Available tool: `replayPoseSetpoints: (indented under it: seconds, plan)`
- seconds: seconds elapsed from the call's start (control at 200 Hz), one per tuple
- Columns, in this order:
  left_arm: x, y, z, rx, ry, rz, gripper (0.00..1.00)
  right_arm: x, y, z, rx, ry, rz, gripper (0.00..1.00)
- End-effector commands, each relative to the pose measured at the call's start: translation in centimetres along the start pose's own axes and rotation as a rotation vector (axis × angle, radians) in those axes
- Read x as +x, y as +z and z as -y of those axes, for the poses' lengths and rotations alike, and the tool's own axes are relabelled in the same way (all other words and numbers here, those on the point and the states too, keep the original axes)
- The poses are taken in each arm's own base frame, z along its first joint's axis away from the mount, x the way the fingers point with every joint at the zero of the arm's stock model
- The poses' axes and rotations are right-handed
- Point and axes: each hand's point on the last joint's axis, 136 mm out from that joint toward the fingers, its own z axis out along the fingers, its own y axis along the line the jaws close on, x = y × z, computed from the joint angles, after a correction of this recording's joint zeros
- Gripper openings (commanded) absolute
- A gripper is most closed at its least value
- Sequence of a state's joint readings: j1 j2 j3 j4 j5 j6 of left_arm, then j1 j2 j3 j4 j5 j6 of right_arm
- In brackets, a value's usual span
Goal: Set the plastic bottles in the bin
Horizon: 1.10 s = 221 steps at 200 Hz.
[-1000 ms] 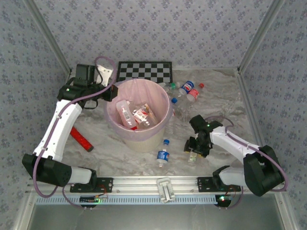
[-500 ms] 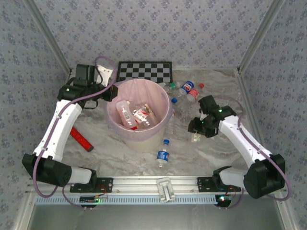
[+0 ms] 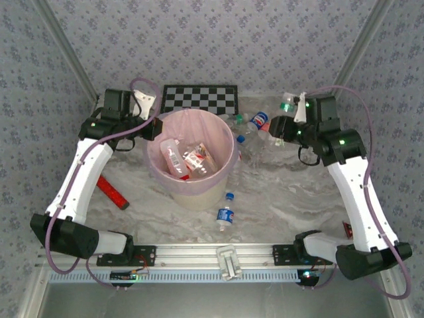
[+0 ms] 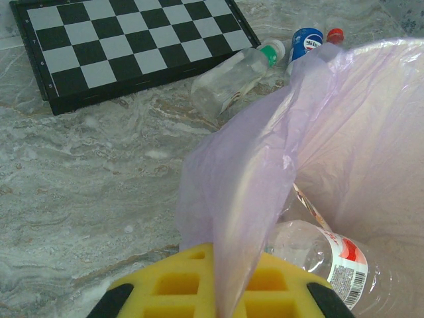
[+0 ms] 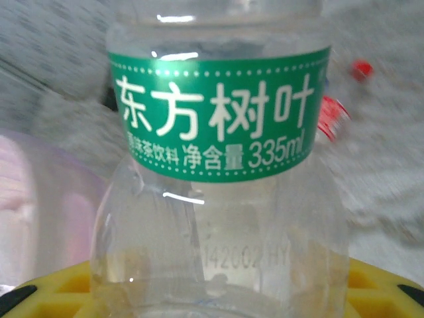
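R gripper (image 3: 283, 128) clenched on green-label bottle (image 5: 218, 132), we hang right of bin (image 3: 199, 197) | L gripper (image 3: 153, 126) at bin rim, can't tell grip

Floral-patterned walls (image 3: 212, 40) enclose a grey marbled table (image 3: 298, 199).
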<state>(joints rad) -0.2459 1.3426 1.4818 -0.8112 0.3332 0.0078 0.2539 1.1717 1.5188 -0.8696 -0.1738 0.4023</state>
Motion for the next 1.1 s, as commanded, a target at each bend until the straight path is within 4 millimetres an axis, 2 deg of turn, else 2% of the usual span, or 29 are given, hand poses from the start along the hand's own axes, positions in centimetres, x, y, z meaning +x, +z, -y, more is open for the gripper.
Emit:
replayPoseSetpoints:
  seconds: [0.0, 0.075, 0.165, 0.225, 0.31, 0.435, 0.515, 0.645, 0.87, 1.099]
  plan:
    - [1.8, 0.0, 0.8, 0.053, -0.038, -0.063, 0.0, -5.4, -3.4, -6.8, -0.291, -0.076, 0.217, 0.18]
    - [1.7, -0.1, 0.8, 0.054, -0.038, -0.059, 0.0, -6.6, -3.8, -10.6, -0.422, -0.094, 0.242, 0.17]
    - [1.7, -0.2, 1.0, 0.059, -0.036, -0.056, 0.0, -5.6, -2.3, -15.2, -0.511, -0.173, 0.16, 0.17]
    - [1.6, -0.2, 1.0, 0.061, -0.038, -0.052, 0.0, -4.2, -1.0, -18.1, -0.553, -0.235, 0.096, 0.17]
    - [1.6, -0.1, 1.1, 0.067, -0.043, -0.051, 0.0, -0.8, 1.7, -21.0, -0.58, -0.29, -0.049, 0.17]
    - [1.6, -0.1, 1.1, 0.064, -0.041, -0.051, 0.0, 4.2, 5.2, -23.6, -0.577, -0.353, -0.231, 0.16]
    - [1.6, -0.2, 1.1, 0.062, -0.038, -0.049, 0.0, 7.3, 7.2, -24.2, -0.533, -0.396, -0.328, 0.16]
    - [1.6, -0.3, 1.1, 0.058, -0.038, -0.046, 0.0, 11.2, 10.1, -23.7, -0.432, -0.459, -0.442, 0.16]
    - [1.6, -0.5, 1.1, 0.059, -0.033, -0.04, 0.0, 15.8, 14.8, -20.9, -0.256, -0.485, -0.578, 0.19]
    - [1.6, -0.5, 1.1, 0.058, -0.033, -0.041, 0.0, 19.8, 18.2, -19.4, -0.17, -0.521, -0.655, 0.32]
